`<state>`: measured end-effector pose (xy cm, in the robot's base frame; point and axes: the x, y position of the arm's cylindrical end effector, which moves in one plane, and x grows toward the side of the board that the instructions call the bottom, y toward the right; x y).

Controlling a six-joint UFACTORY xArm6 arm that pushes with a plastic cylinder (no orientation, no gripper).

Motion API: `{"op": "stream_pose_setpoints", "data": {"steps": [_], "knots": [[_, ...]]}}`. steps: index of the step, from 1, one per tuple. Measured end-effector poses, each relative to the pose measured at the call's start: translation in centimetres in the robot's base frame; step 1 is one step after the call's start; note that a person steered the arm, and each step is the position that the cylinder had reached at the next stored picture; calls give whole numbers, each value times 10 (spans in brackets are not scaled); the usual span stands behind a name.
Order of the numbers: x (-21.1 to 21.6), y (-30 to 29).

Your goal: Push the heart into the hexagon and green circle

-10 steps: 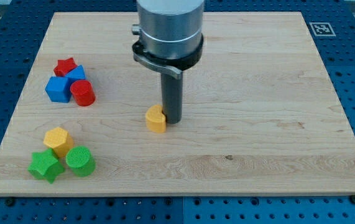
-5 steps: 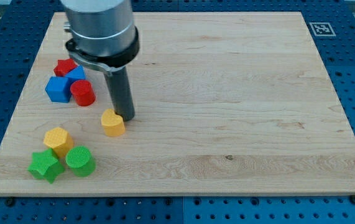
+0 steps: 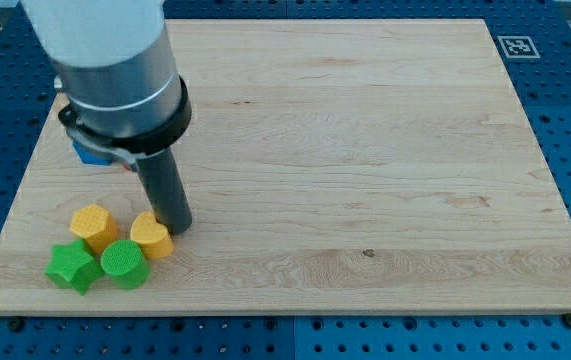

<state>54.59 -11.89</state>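
The yellow heart (image 3: 151, 237) lies at the board's lower left, touching the green circle (image 3: 123, 264) below it and close beside the yellow hexagon (image 3: 92, 222) on its left. My tip (image 3: 178, 229) stands against the heart's right side. A green star (image 3: 72, 267) sits left of the green circle.
A blue block (image 3: 90, 155) shows partly behind the arm's body at the upper left; the red blocks seen there are hidden by the arm. The wooden board (image 3: 365, 150) rests on a blue perforated table, with a marker tag (image 3: 515, 45) at its top right corner.
My tip has moved down and to the left, pushing the yellow heart from the board's middle left into the green circle beside the hexagon. The green circle has shifted slightly left.
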Motion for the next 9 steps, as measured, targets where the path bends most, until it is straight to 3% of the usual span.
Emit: {"op": "stream_pose_setpoints", "data": {"steps": [2, 4, 7, 9], "knots": [[8, 0], [4, -41], [-42, -7], [-43, -6]]}}
